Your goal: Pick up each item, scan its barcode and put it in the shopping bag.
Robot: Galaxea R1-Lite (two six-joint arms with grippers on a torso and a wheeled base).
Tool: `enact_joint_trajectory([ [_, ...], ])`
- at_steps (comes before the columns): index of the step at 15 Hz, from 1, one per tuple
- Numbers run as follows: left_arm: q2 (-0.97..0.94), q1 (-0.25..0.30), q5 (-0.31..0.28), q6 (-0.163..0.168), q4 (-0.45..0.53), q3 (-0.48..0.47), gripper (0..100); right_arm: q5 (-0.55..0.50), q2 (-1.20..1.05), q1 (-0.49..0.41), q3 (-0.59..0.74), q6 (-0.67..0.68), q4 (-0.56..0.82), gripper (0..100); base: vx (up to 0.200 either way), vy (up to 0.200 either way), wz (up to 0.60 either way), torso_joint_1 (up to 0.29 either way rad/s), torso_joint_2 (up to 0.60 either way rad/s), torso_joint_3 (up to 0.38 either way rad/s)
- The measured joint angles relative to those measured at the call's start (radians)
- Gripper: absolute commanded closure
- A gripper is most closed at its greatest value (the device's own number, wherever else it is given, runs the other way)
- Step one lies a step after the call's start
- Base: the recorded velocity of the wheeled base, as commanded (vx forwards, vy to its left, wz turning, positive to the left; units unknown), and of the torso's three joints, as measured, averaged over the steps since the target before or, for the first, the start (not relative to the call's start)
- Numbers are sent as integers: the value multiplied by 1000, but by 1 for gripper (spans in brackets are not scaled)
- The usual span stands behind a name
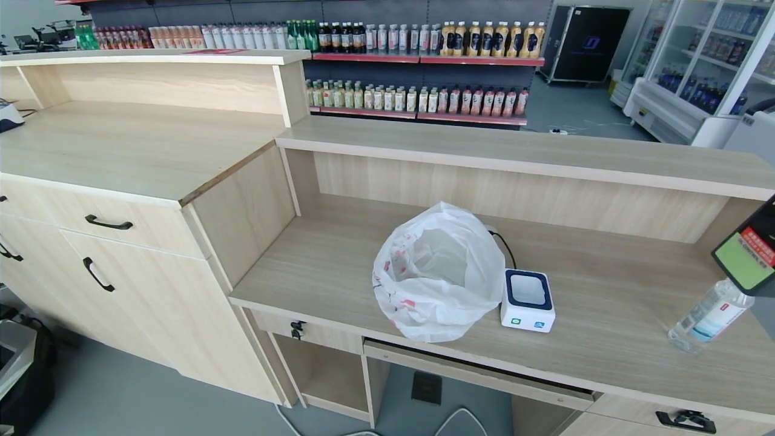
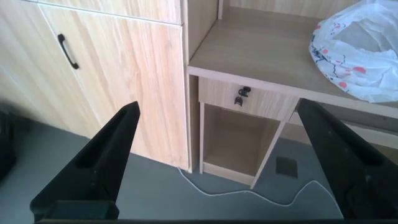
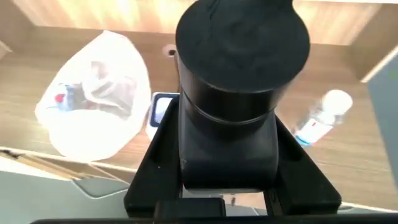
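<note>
Two items looked left to handle: a dark can point(image 1: 748, 257) with a green and red label, and a clear water bottle point(image 1: 707, 316) standing upright on the bench point(image 1: 605, 290) near its right end. The right fingers point(image 3: 148, 182) were closed on either side of the can, holding it above the bench between the scanner point(image 1: 528, 300) and the bottle. Its far end seemed to point down towards the wood. That hold probably suited a carry across to the scanner, a small white box with a dark-rimmed window facing up. A barcode on the label would have to be turned towards that window, though where the barcode sat could not be told. The shopping bag point(image 1: 439, 272) stood just beside the scanner on its left, with its mouth slumped open upward. That seemed a sensible spot, because a scanned item would need only a short carry before being dropped in. What lay inside the bag was unclear. The left fingers point(image 2: 99, 168) were spread wide and held nothing. They were held higher than the bench top, off the bench's left front corner above the floor, facing the cupboard doors point(image 2: 93, 74) and a small drawer point(image 2: 249, 99) with a lock. They were well away from the work, likely parked there to stay out of the right arm's way.
</note>
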Motion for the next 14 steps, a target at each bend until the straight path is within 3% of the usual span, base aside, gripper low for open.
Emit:
enact_joint_trajectory([
  [2,0,0,0,0,-1,0,0,286,19,-49,3,146,-98,100,0,0,0,0,0,0],
  [4,0,-1,0,0,-1,0,0,473,57,-127,15,321,-227,100,0,0,0,0,0,0],
  [8,0,0,0,0,-1,0,0,531,184,-216,29,457,-329,100,0,0,0,0,0,0],
  [10,0,0,-1,0,-1,0,0,578,272,-249,46,541,-451,100,0,0,0,0,0,0],
  [14,0,0,0,0,-1,0,0,604,419,-273,118,578,-564,100,0,0,0,0,0,0],
])
